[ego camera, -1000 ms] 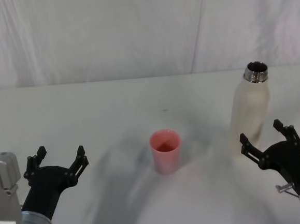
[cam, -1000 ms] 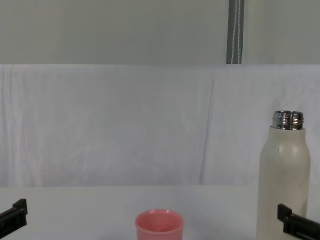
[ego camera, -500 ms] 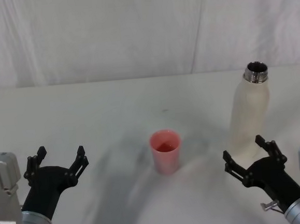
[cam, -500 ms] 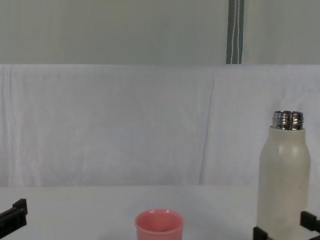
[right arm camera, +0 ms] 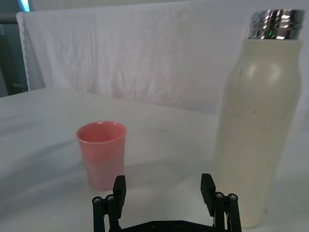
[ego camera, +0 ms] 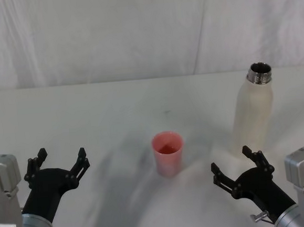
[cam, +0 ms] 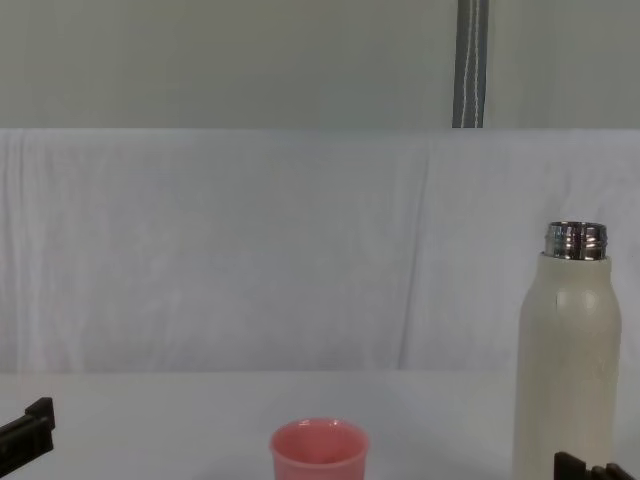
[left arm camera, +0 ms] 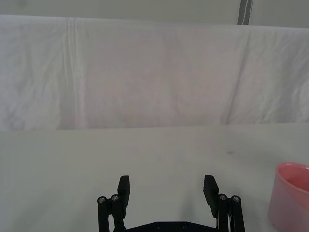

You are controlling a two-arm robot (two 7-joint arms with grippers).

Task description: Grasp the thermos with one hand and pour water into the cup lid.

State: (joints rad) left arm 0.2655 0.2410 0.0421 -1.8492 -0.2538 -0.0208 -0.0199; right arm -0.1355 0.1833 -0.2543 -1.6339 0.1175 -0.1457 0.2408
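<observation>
The cream-white thermos (ego camera: 253, 111) stands upright at the right of the table, steel neck uncapped; it also shows in the chest view (cam: 567, 370) and right wrist view (right arm camera: 258, 121). The pink cup lid (ego camera: 168, 153) stands upright at the table's middle (right arm camera: 101, 152) (cam: 318, 452) (left arm camera: 292, 200). My right gripper (ego camera: 235, 169) is open near the front edge, in front of and left of the thermos, touching nothing (right arm camera: 164, 191). My left gripper (ego camera: 58, 160) is open at the front left, well apart from the cup lid (left arm camera: 166, 188).
A white cloth hangs as a backdrop behind the table. A grey post (cam: 470, 62) rises behind the backdrop. Free room lies between the cup lid and the thermos.
My right gripper has drawn back from beside the thermos toward the front edge and shifted left. The left arm, cup lid and thermos have not moved.
</observation>
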